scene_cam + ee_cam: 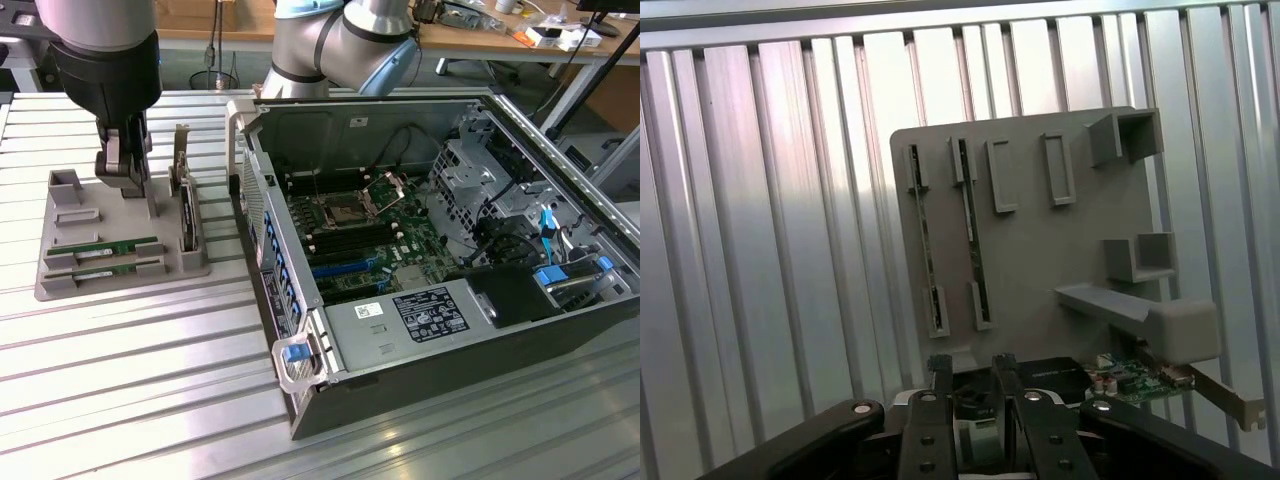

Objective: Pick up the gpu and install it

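The gpu (187,218) is a dark card with a green board edge and a metal bracket. It stands on edge in a slot at the side of the grey tray (60,285) nearest the computer. In the wrist view the gpu (1120,378) lies just beside my fingertips (940,366). My gripper (128,185) hangs over the tray, above and beside the card; the gripper (971,366) is open with nothing between its fingers. Two green sticks (110,247) stand on edge in the tray's long slots (925,250).
The open computer case (450,330) lies at the exterior view's right of the tray, with its motherboard (360,240) and blue slots (338,268) exposed. A blue-tabbed latch (297,355) juts from its near corner. Both rest on a ribbed metal table (130,390).
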Robot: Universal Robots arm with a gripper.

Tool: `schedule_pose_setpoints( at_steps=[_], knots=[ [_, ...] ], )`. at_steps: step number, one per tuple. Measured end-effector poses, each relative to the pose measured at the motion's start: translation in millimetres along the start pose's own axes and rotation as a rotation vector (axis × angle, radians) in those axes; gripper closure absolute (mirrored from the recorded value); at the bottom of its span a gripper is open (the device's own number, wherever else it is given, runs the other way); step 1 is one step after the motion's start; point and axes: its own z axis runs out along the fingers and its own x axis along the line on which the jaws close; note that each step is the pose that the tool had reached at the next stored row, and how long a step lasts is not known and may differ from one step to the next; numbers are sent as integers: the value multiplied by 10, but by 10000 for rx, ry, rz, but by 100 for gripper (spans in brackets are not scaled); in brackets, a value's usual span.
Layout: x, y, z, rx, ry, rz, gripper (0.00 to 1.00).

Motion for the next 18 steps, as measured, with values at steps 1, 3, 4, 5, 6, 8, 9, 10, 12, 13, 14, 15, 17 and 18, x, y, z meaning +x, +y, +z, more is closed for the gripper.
schedule_pose_setpoints(
  at_steps=[1, 3, 4, 5, 6, 8, 9, 10, 12, 13, 14, 15, 17, 18],
  knots=[
    [1, 0, 4, -1, -11, -1, 70],
    [1, -1, 11, -3, -29, -1, 70],
    [2, -1, 15, -6, -39, -2, 70],
    [2, -1, 19, -6, -48, -2, 70],
    [2, -1, 22, -7, -55, -2, 70],
    [3, -1, 28, -9, -72, -3, 70],
    [3, -2, 33, -11, -82, -4, 70],
    [4, -2, 42, -14, -102, -4, 70],
    [5, -2, 48, -17, -119, -4, 70],
    [5, -3, 51, -17, -125, -5, 70],
    [6, -3, 55, -18, -135, -5, 70],
    [6, -3, 60, -20, -146, -6, 70],
    [7, -3, 67, -22, -162, -6, 70],
    [7, -4, 71, -23, -171, -7, 70]
  ],
)
